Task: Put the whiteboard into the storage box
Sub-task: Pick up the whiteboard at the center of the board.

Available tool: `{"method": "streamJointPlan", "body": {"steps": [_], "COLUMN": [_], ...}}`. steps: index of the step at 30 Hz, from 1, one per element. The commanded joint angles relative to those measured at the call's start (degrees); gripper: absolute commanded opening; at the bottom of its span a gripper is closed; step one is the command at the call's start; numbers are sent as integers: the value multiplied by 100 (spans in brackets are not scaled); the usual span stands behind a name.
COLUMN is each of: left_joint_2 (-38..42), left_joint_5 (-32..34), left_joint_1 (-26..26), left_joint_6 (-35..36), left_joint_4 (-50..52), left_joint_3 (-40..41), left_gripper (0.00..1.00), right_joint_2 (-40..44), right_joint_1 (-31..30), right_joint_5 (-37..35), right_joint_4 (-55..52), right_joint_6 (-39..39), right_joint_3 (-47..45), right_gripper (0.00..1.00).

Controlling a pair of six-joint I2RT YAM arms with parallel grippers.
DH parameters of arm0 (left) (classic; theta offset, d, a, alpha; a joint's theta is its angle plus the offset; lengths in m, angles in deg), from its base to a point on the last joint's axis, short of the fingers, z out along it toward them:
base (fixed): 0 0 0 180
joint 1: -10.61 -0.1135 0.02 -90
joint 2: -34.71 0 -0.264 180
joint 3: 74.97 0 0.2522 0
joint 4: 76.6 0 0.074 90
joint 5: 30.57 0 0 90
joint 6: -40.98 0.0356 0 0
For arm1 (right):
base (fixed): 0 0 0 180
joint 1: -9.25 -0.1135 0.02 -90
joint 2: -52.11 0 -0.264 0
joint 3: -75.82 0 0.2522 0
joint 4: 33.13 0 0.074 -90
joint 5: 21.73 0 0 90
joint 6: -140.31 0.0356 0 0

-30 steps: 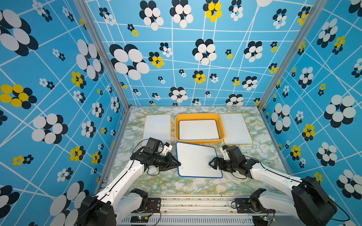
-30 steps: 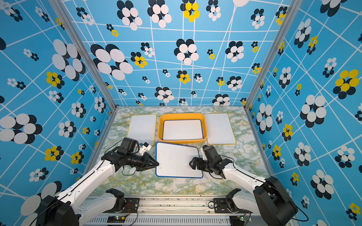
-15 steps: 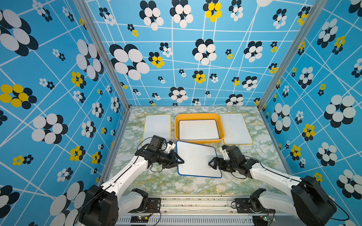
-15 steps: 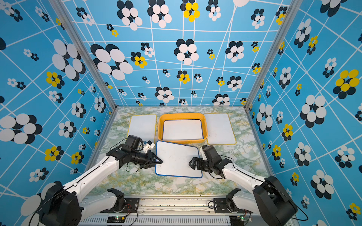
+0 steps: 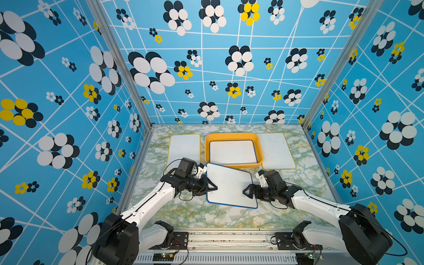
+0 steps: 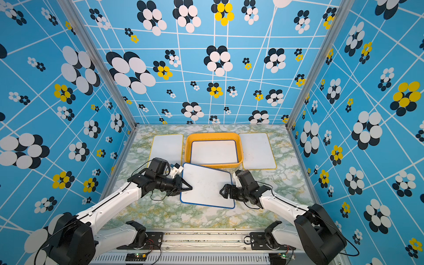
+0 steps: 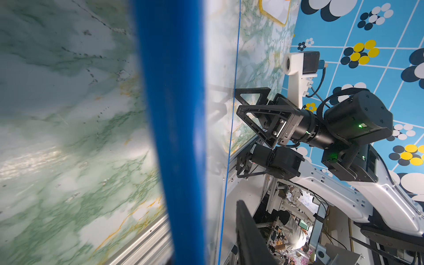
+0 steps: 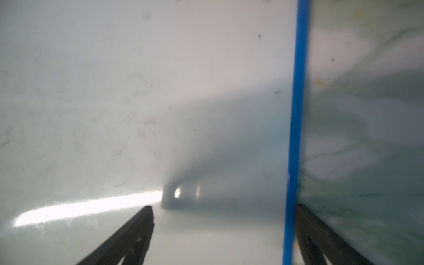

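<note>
Far L, back of the marble table (image 5: 202, 218): yellow-rimmed board (image 5: 184, 146), flat, just beside the box.

In front of it the L gripper (image 5: 214, 188) reaches in from the L. Its jaws are pinched together on the L edge of the blue-rimmed whiteboard (image 5: 229, 185), as both top views show. In the L wrist view the blue rim (image 7: 176, 137) runs through mid-frame, v. close and blurred.

The whiteboard sits front-centre btwn the two grippers, skewed, and its L side looks raised. Its far edge is right at the front wall of the storage box (image 5: 232, 135), and the board is outside the box. Can't tell if they touch.

The box is back-centre, orange-yellow, w/ a boxed board (image 5: 232, 151) lying flat inside, also blue-rimmed.

R of the whiteboard, the R gripper (image 5: 245, 191) has its jaws wide apart at the board's R edge, w/o clamping it. In the R wrist view one of its fingers (image 8: 133, 236) is over the white face and the other is past the blue rim, on the marble side.

Far R: second yellow board (image 5: 275, 149), flat, just beside the box's R wall.
</note>
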Motion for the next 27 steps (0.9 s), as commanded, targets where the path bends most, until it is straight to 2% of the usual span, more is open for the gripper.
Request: {"method": "streamJointPlan", "body": {"steps": [1, 11, 18, 24, 27], "left_joint_2": [-23, -57, -13, -30, 76], "left_joint_5": [212, 206, 226, 473, 482], "left_joint_1": [55, -63, -156, -193, -199], "left_joint_6": [355, 406, 525, 734, 762], "left_joint_4": [440, 599, 950, 1587, 1774], "left_joint_3": [-233, -124, -258, -520, -677], "left_gripper": [25, 19, 16, 1, 0], "right_joint_2": [-471, -623, -281, 348, 605], "right_joint_1": [-128, -121, -119, -114, -117], "right_joint_5": [102, 75, -139, -518, -725], "right_joint_4": [-1285, -1406, -1731, -2342, -2655], "right_joint_6": [138, 107, 85, -82, -218], "right_joint_3": [-443, -308, -157, 263, 502], "right_gripper": [99, 99, 99, 99, 99]}}
